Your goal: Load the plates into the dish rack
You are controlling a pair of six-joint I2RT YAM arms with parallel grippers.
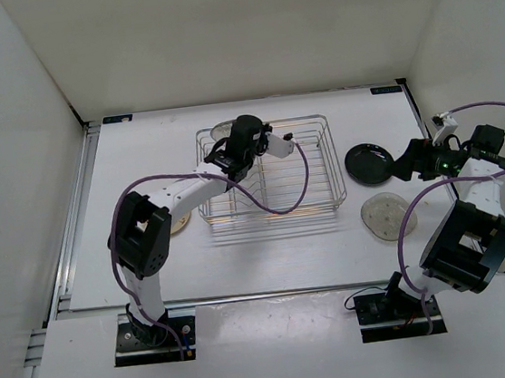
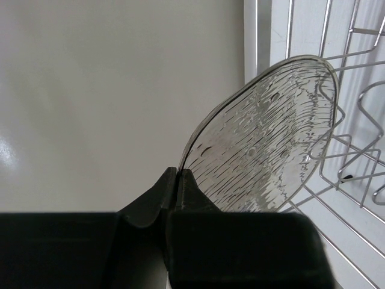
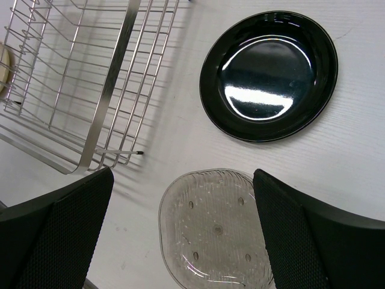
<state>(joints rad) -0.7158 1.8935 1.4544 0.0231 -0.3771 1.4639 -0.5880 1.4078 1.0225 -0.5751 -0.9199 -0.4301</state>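
Note:
My left gripper [image 2: 178, 174] is shut on the rim of a pale translucent plate [image 2: 264, 150] and holds it on edge beside the wires of the dish rack [image 2: 355, 150]. In the top view this gripper [image 1: 244, 144] is over the back left part of the silver wire rack [image 1: 318, 202]. My right gripper [image 3: 182, 174] hangs open above the table. A second pale plate [image 3: 213, 232] lies flat below its fingers. A glossy black plate [image 3: 269, 75] lies just beyond it. A tan plate [image 1: 180, 223] lies left of the rack, partly hidden under my left arm.
White walls close in the table on the left, back and right. The black plate [image 1: 371, 162] and the flat pale plate [image 1: 385, 217] lie right of the rack, close to my right arm. Purple cables loop over both arms, the left one crossing above the rack.

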